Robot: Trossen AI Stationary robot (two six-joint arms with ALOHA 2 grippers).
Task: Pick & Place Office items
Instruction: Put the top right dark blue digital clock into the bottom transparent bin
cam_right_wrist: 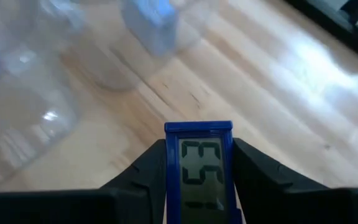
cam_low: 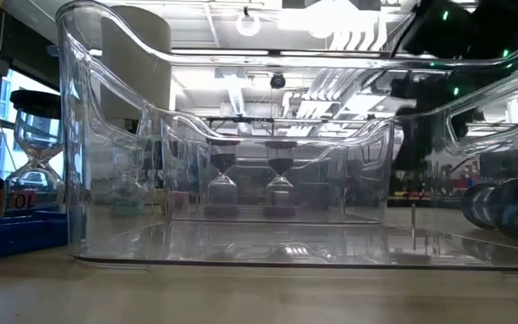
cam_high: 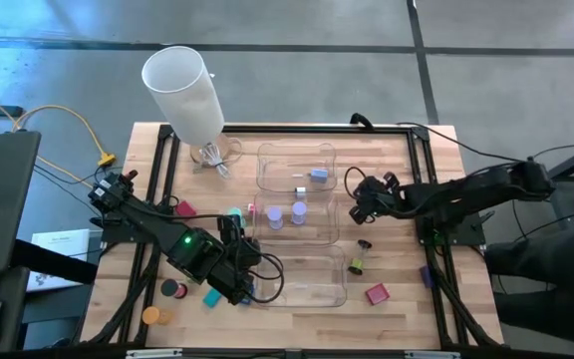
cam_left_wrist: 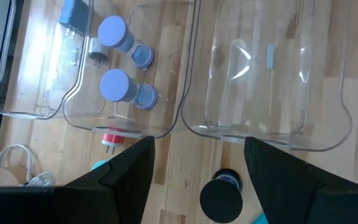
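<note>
Being pinched at both side edges between the two dark fingers of the right gripper (cam_right_wrist: pixel 199 149): a flat blue-framed rectangle (cam_right_wrist: pixel 199 171) with a grey display bearing dark digits, standing upright in the grip. Hovering with it, in the high view, just beside the right end of the middle clear tray (cam_high: pixel 335 227), above the wooden table (cam_high: pixel 407 299). Lying inside that middle tray: two lilac short cylinders (cam_high: pixel 275 216) (cam_high: pixel 299 210), side by side, near each other. Resting in the far clear tray (cam_high: pixel 262 165): a small blue block (cam_high: pixel 319 176). Hovering empty-handed by the left far corner of the near clear tray (cam_high: pixel 345 287): the left gripper (cam_high: pixel 242 284), fingers spread apart and holding nothing. Showing below the gap between those fingers in the left wrist view: a black short cylinder (cam_left_wrist: pixel 221 198) on the bare wood, just outside the near tray's rim. Lying scattered farther out on the table: a red block (cam_high: pixel 377 293) right of the near tray, a dark blue rectangle (cam_high: pixel 426 274) near the right edge, an orange short cylinder (cam_high: pixel 151 315) at the front left, a teal piece (cam_high: pixel 212 297) beside the left arm. Standing tilted at the far left corner: a big white lamp shade (cam_high: pixel 182 90).
</note>
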